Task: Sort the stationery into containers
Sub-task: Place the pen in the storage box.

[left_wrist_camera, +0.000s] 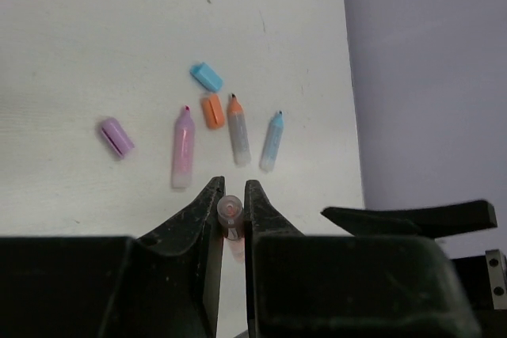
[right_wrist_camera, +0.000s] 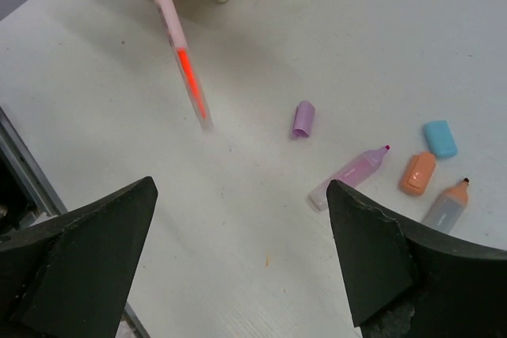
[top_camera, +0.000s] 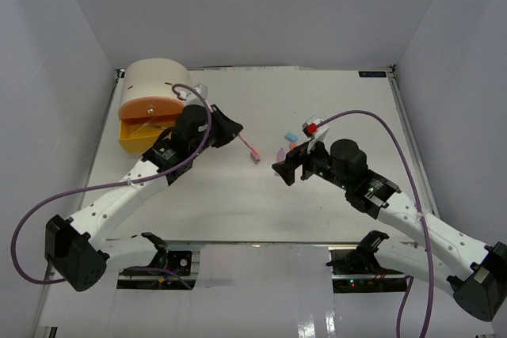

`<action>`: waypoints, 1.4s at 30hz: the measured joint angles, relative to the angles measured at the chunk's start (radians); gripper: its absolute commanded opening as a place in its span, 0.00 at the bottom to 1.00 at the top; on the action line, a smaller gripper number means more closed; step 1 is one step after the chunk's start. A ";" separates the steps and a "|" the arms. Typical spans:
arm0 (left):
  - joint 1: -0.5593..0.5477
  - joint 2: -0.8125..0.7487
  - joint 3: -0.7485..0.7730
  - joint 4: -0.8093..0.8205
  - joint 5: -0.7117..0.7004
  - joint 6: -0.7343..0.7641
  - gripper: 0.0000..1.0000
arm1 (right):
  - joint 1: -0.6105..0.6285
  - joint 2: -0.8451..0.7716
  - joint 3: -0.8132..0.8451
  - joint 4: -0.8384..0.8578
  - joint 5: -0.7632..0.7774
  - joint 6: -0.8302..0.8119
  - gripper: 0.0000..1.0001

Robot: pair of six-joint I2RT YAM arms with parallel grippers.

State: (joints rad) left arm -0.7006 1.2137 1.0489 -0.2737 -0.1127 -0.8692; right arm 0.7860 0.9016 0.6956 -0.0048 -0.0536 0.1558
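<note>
Pinching pink pen (left_wrist_camera: pixel 230 215) by its very end, clenched left pincer (left_wrist_camera: pixel 230 189) risks it pivoting or slipping out short of the open yellow drawer (top_camera: pixel 139 134), which it sits near, pointing away; right pincer (right_wrist_camera: pixel 242 187) gapes empty.

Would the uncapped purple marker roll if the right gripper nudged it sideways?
Probably: the purple marker looks round-bodied and lies flat on the table. A short plastic barrel, so likely light and stiff. Its tip is exposed, the purple cap lying apart, so it might smear.
</note>
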 measured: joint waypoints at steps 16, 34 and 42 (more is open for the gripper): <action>0.623 -0.359 -0.139 -0.016 -0.096 -0.003 0.20 | 0.000 -0.173 -0.131 -0.013 0.100 0.002 0.90; 0.801 -0.190 -0.190 0.072 -0.062 -0.024 0.58 | 0.000 -0.223 -0.186 -0.060 0.108 0.002 0.90; 0.834 -0.144 -0.187 0.068 -0.063 0.020 0.86 | 0.000 -0.235 -0.187 -0.061 0.108 0.003 0.90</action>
State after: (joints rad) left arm 0.1337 1.0698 0.8616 -0.2058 -0.1753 -0.8490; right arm 0.7856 0.6666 0.5083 -0.0662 0.0540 0.1589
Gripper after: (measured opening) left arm 0.823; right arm 0.900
